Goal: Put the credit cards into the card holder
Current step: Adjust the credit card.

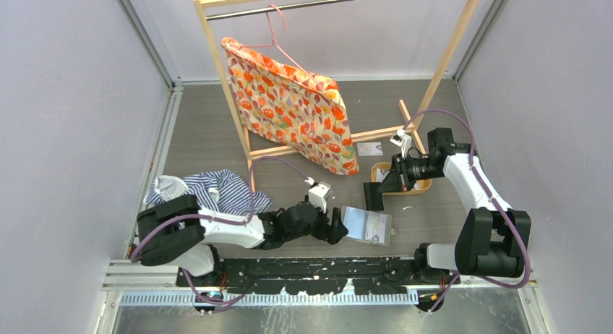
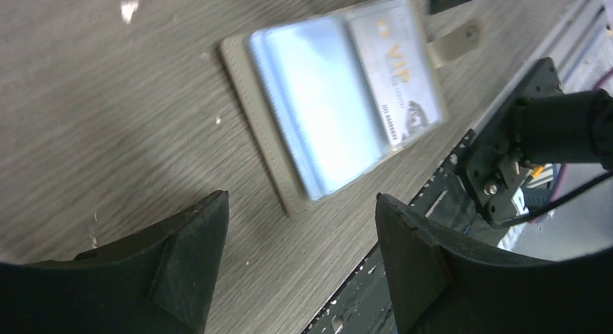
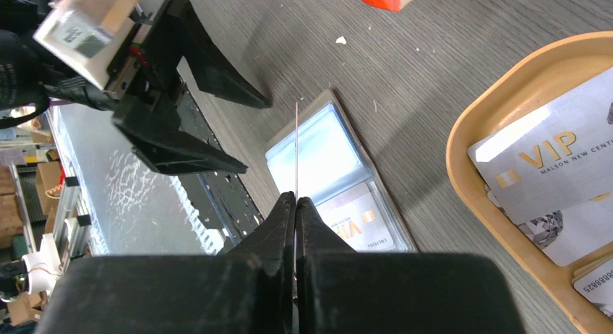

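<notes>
Pinkish edge-on card (image 3: 296, 146) in right gripper (image 3: 296, 199)

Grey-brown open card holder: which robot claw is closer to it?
Left. The left gripper stands open beside the left edge of the grey-brown folding card holder; the right gripper, shut on a thin card, hovers beyond it near the tan oval tray.

Bare table (image 2: 108, 95) flanks the card holder (image 2: 318, 103) near my left gripper (image 2: 300, 200). My right gripper (image 3: 296, 199), pinching a credit card (image 3: 296, 146), crowds its other side.
</notes>
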